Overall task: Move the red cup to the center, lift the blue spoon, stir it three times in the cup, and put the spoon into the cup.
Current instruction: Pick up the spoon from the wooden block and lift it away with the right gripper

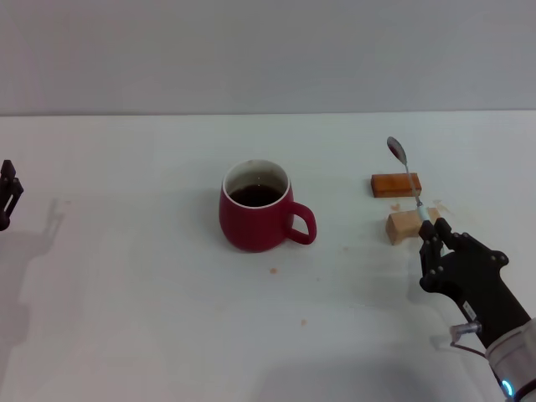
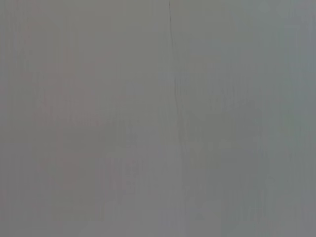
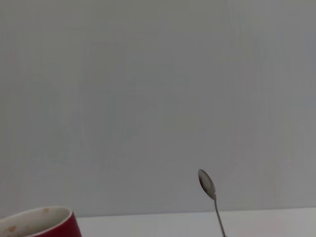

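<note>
The red cup (image 1: 259,209) stands at the table's middle with dark liquid inside and its handle toward the right; its rim also shows in the right wrist view (image 3: 37,223). My right gripper (image 1: 435,230) is shut on the blue spoon (image 1: 405,171) by its pale handle, right of the cup. The spoon points up and away, its metal bowl raised above the blocks; the bowl and neck show in the right wrist view (image 3: 209,190). My left gripper (image 1: 7,194) rests at the far left edge, away from the cup.
An orange-brown block (image 1: 395,184) and a tan wooden block (image 1: 405,225) lie right of the cup, just behind my right gripper. A white table (image 1: 134,318) spreads around them. The left wrist view shows only a plain grey surface.
</note>
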### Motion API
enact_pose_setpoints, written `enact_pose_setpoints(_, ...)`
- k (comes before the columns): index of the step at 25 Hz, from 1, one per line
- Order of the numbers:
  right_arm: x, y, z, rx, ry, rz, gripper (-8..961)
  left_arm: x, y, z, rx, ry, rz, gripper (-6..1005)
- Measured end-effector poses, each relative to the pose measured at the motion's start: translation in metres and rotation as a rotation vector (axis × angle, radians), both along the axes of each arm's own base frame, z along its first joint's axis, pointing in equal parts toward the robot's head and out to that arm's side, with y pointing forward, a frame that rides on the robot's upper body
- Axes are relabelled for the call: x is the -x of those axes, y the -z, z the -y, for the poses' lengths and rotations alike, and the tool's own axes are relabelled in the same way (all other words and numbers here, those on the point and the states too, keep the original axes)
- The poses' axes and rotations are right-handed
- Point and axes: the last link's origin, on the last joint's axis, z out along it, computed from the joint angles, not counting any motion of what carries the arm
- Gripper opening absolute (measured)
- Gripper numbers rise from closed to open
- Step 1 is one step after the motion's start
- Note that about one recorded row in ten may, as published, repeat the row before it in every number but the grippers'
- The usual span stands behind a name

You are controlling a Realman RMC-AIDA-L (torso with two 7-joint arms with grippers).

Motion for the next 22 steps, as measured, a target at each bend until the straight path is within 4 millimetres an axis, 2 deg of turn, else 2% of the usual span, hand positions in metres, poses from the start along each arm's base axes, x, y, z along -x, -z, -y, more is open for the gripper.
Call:
enact_pose_setpoints(7, 0.006, -0.006, -0.002, -0.003, -0.020, -0.018, 125, 0.000, 0.000, 0.000, 0.000, 0.002, 0.000, 842)
enact_pose_setpoints(22, 0.037, -0.016, -0.007, -0.002, -0.090, 0.023, 124, -0.002, 0.000, -0.001, 0.000, 0.006, 0.000, 842)
